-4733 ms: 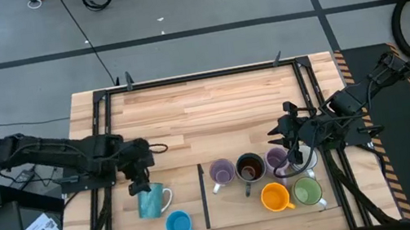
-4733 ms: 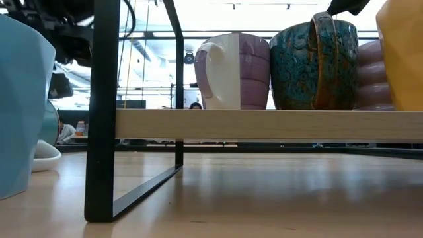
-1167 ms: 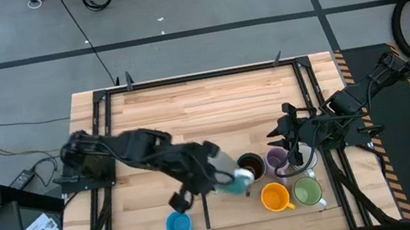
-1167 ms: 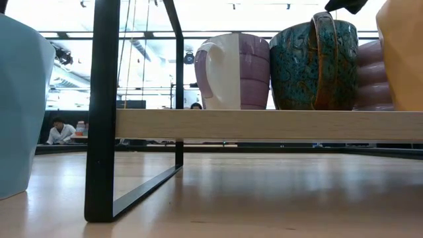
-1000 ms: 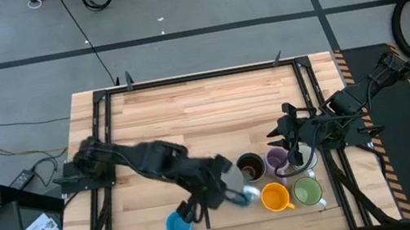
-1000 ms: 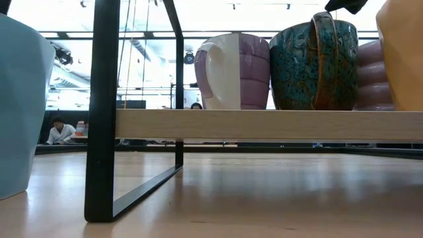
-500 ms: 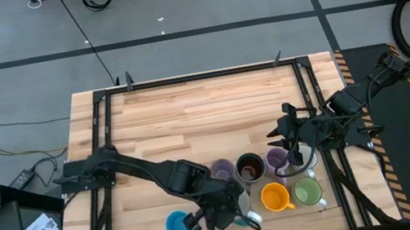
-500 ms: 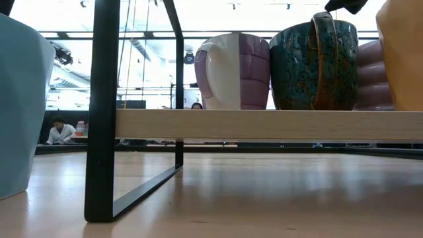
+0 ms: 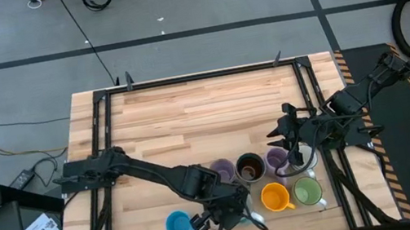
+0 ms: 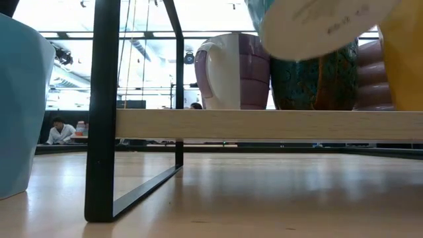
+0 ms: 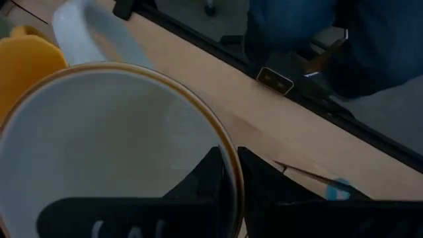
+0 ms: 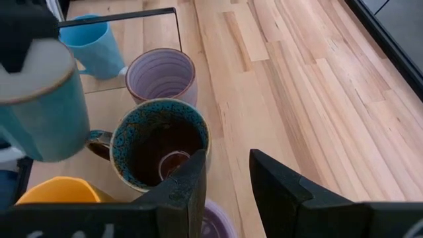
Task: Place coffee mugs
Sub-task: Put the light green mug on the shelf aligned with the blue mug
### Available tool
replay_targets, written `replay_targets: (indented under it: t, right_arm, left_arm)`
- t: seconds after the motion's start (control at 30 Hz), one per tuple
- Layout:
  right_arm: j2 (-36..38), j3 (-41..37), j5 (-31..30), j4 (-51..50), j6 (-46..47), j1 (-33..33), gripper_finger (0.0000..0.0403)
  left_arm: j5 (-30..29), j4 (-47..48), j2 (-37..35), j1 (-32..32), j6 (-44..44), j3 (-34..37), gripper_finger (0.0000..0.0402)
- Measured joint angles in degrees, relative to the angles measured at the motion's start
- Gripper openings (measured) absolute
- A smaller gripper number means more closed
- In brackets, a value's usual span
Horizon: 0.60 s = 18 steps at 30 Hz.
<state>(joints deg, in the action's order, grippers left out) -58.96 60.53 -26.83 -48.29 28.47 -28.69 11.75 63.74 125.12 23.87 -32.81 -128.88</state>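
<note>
Gripping the teal ceramic mug (image 12: 41,106) by its rim, the left gripper (image 9: 232,210) hangs it seemingly above the wooden shelf (image 10: 264,124), beside the orange mug (image 9: 274,196); the right gripper (image 9: 288,145) waits half-open.

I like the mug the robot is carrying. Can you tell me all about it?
The teal mug looks like glazed ceramic, teal outside, white inside, with a thin brownish rim and a white handle. Its pale base is off the shelf, tilted, so it hangs in the air beside the orange mug. The left end effector is pinching its rim, one finger inside, one outside.
</note>
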Motion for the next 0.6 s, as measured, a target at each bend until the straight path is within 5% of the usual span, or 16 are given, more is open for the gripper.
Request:
replay_targets:
  t: [0.6]
  right_arm:
    - [0.01, 0.0, -0.01, 0.26, -0.09, 0.02, 0.0122]
  left_arm:
    - [-0.68, -1.47, 3.97, -0.11, 0.16, 0.96, 0.0043]
